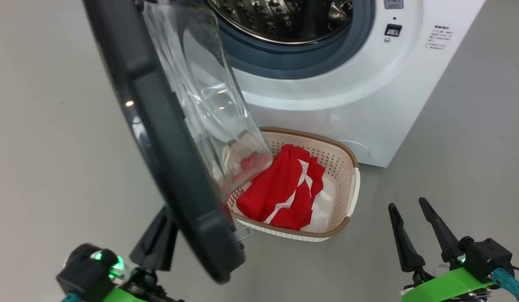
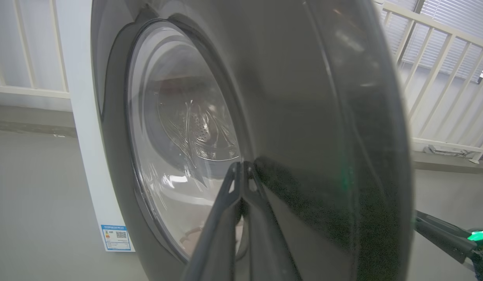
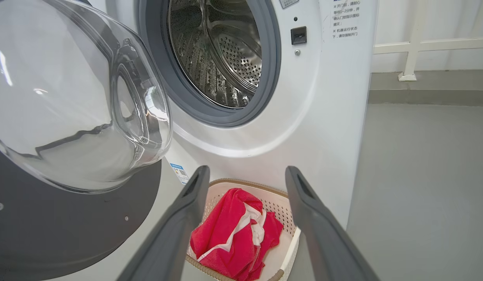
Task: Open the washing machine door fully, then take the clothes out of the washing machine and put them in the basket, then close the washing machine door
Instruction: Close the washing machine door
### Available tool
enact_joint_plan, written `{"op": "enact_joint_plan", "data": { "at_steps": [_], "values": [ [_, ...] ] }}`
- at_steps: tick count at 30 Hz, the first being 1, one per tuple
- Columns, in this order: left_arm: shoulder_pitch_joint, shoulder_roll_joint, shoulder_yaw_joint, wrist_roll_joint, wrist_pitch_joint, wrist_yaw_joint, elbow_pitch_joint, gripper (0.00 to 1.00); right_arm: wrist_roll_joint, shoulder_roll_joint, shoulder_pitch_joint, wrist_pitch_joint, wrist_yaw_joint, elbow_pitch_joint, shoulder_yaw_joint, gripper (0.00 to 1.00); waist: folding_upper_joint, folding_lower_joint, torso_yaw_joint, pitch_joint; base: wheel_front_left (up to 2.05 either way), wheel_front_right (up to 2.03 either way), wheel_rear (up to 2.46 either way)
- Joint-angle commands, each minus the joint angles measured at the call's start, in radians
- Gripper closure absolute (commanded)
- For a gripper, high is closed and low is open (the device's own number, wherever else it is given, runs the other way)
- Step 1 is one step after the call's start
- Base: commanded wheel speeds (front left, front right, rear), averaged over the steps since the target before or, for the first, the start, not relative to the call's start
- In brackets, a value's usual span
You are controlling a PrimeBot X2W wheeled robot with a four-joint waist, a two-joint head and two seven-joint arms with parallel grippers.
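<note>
Red clothes (image 1: 284, 188) lie in the basket (image 1: 355, 184), so closing looks to be the step in hand. The left gripper (image 2: 242, 167), fingers together against the outer face of the washing machine door (image 2: 304, 117), must push it shut. The right gripper (image 1: 407, 204) gapes wide, empty.

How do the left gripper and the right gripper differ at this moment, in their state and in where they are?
The left gripper has its fingers closed together; the right gripper has them spread apart. The left gripper is close against the outer side of the washing machine door; the right gripper is in free space, to the right of the basket. Both have long dark fingers and hold nothing.
</note>
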Motion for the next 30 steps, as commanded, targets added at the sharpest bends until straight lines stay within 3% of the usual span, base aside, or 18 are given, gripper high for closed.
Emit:
{"op": "enact_joint_plan", "data": {
  "at_steps": [1,6,16,30],
  "values": [
    [-0.042,0.016,0.008,0.008,-0.009,-0.007,-0.033,1.0,-0.008,-0.001,-0.034,-0.006,0.006,-0.025,0.023,0.0,-0.0001,0.0,-0.01,0.006,0.0,0.0,0.0],
    [-0.102,0.009,-0.077,0.004,-0.009,-0.007,-0.004,1.0,-0.006,0.006,-0.048,-0.006,0.006,-0.025,0.022,0.0,-0.0001,0.0,-0.036,0.021,0.0,0.0,0.0],
    [-0.298,-0.057,-0.153,0.001,-0.009,-0.007,0.147,1.0,-0.004,0.022,-0.081,-0.006,0.006,-0.036,0.011,0.0,-0.0001,0.0,-0.111,0.08,0.0,0.0,0.0],
    [-0.566,-0.077,-0.154,-0.001,-0.009,-0.007,0.327,1.0,0.011,0.036,-0.148,-0.006,0.006,-0.049,-0.021,0.0,-0.0001,0.0,-0.235,0.186,0.0,0.0,0.0]
  ]
}}
